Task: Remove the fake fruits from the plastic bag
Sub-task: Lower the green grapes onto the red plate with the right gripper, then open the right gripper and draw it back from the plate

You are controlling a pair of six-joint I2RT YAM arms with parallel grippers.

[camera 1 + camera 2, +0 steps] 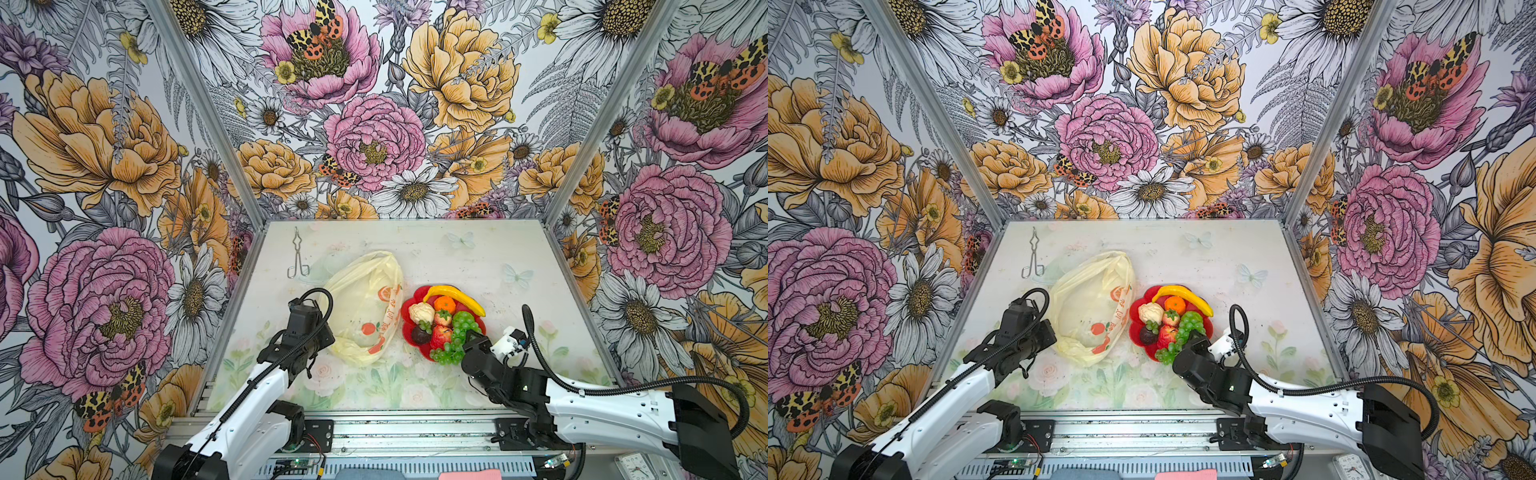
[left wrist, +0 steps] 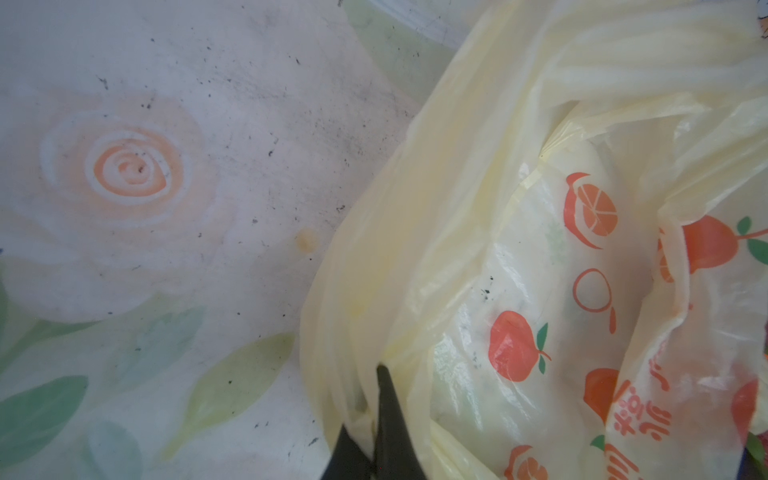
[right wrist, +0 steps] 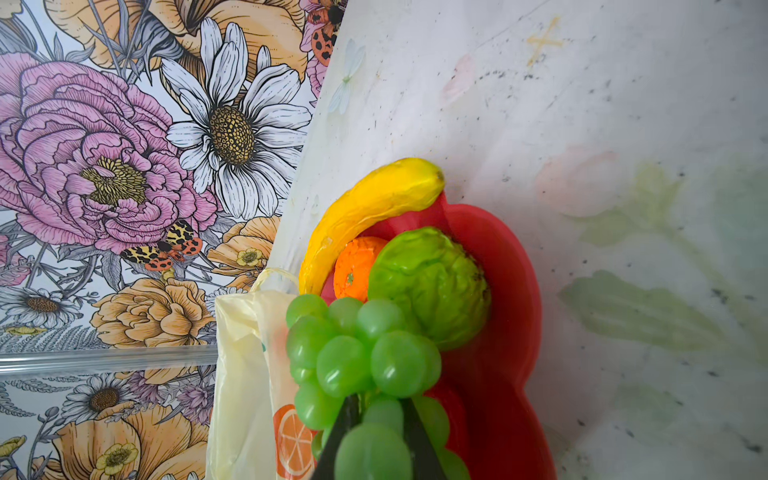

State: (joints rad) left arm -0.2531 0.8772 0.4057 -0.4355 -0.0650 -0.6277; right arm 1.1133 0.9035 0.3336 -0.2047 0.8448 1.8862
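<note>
The plastic bag [image 1: 361, 316] [image 1: 1092, 311] stands open left of centre, and no fruit shows inside it. My left gripper [image 2: 372, 386] is shut on a gathered fold at its near edge. The fake fruits are piled on a red flower-shaped plate [image 1: 409, 305]: banana [image 1: 453, 297], orange [image 1: 444, 304], cream bumpy piece [image 1: 421, 312], strawberry [image 1: 443, 318], red apple [image 1: 440, 336], dark brown one [image 1: 420, 334] and a green round fruit [image 3: 428, 286]. My right gripper [image 3: 377, 401] is opening around the green grape bunch [image 1: 457, 332], which rests on the plate's near side.
Metal tongs [image 1: 298, 259] lie at the far left of the table. Flowered walls close in the left, back and right sides. A metal rail runs along the front edge, with a small clock [image 1: 633, 465] below it at the right.
</note>
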